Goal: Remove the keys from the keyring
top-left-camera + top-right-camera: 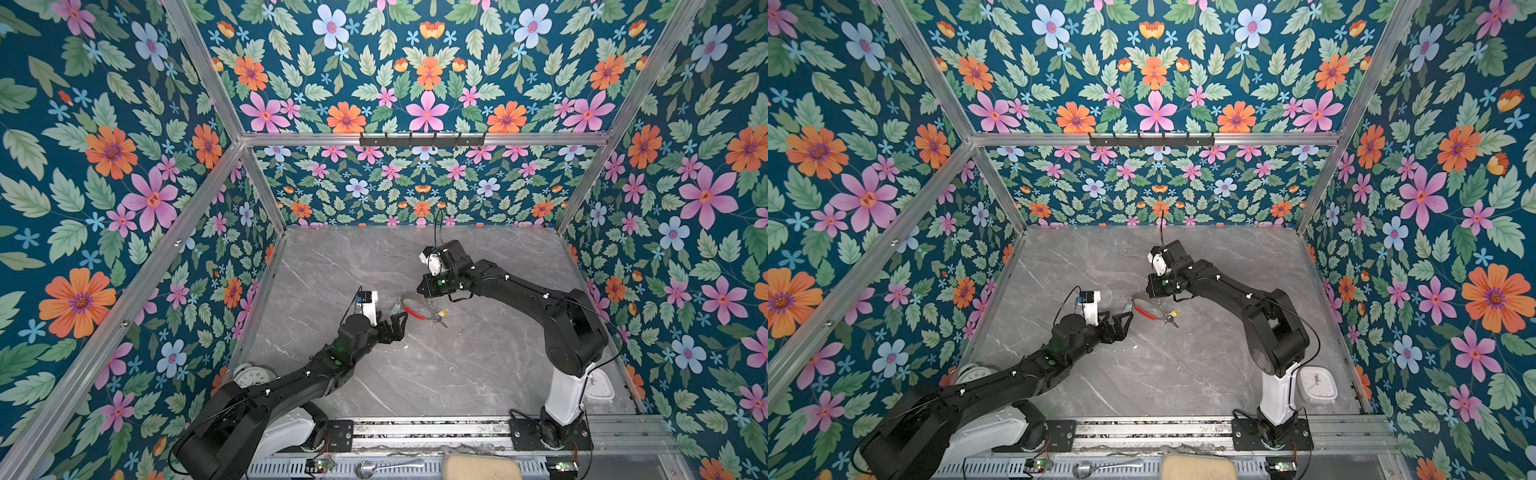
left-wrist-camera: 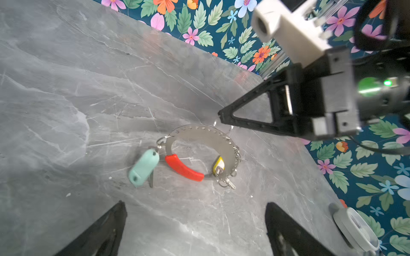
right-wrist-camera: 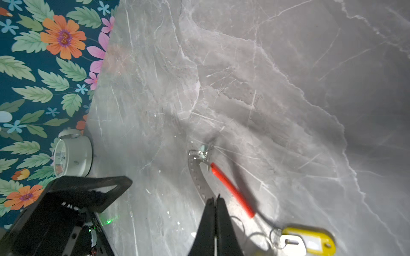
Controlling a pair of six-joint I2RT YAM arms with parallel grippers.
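My right gripper (image 3: 216, 200) has its jaws pressed together, tips at the rim of the large thin grey metal keyring (image 2: 199, 133) with the red sleeve. They pinch it. My left gripper (image 2: 195, 204) stands wide apart, just beside the keyring at its 8 o'clock in both top views. The keyring is in the air over the middle of the grey marble-look table (image 1: 457, 365), the small silver mint-tagged key (image 1: 395, 308) at its 9 o'clock and the silver yellow-tagged key (image 1: 443, 312) at 4.

marble tabletop (image 1: 415, 374): round white alarm clock (image 1: 249, 376) front-left corner, square white clock (image 1: 1317, 384) front-right, spoon (image 1: 386, 466) beside beige sponge (image 1: 482, 467) at front rail.
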